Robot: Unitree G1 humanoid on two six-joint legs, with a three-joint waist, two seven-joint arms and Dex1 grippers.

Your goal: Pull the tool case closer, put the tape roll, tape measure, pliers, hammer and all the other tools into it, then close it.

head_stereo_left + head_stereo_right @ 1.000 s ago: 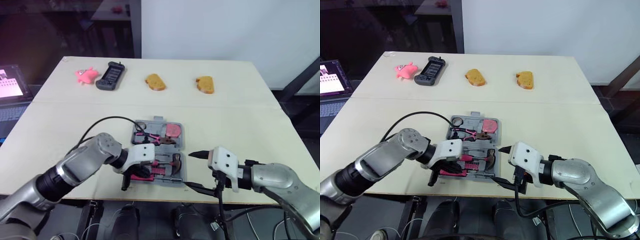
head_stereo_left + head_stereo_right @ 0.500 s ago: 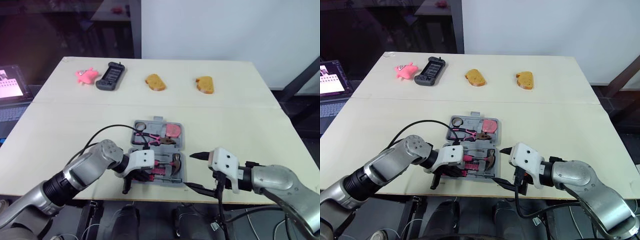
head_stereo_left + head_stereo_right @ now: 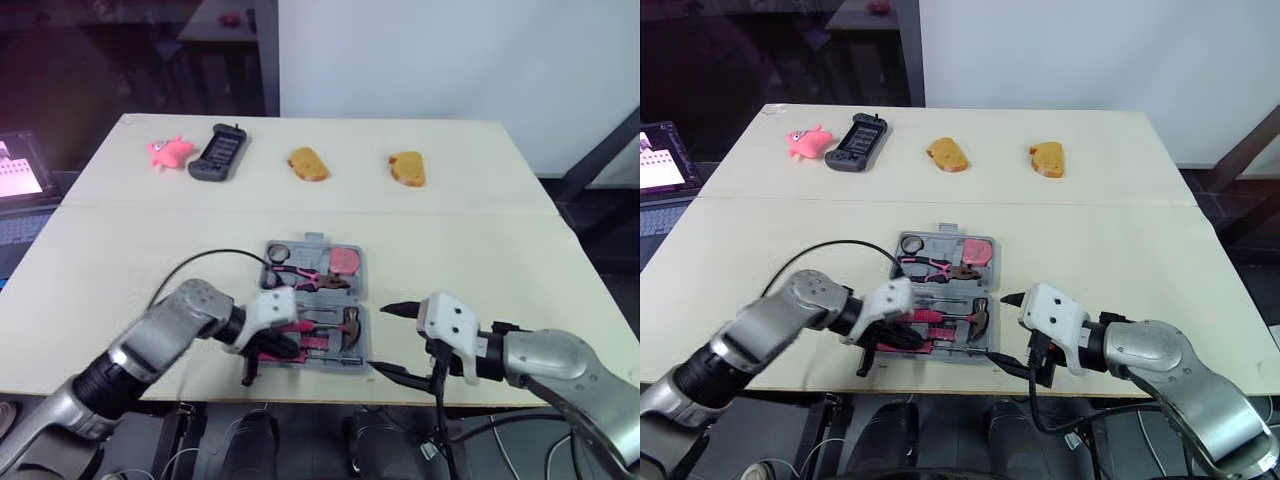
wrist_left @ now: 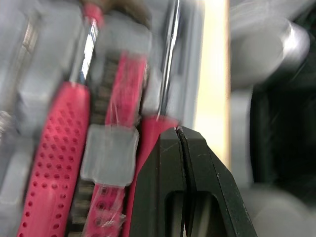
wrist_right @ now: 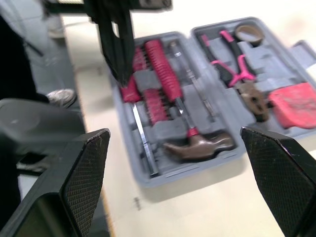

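Note:
The grey tool case (image 3: 317,241) lies open near the table's front edge. Its far half holds the tape roll (image 3: 280,251), pink-handled pliers (image 3: 305,275) and pink tape measure (image 3: 345,260). The near half holds the hammer (image 3: 345,325) and pink-handled screwdrivers (image 5: 160,64). My left gripper (image 3: 280,347) is shut, its tip on a pink handle (image 4: 148,143) at the case's near left corner. My right gripper (image 3: 398,342) hangs open just right of the case, over the table edge, with nothing between its fingers.
Along the far edge lie a pink toy (image 3: 170,150), a black handheld device (image 3: 220,152) and two bread-shaped pieces (image 3: 308,163) (image 3: 408,168). A laptop (image 3: 20,180) stands off the table's left side. A black cable (image 3: 215,262) arcs above my left arm.
My left gripper has turned slightly but stayed in place at the case's near half. The right arm has not moved.

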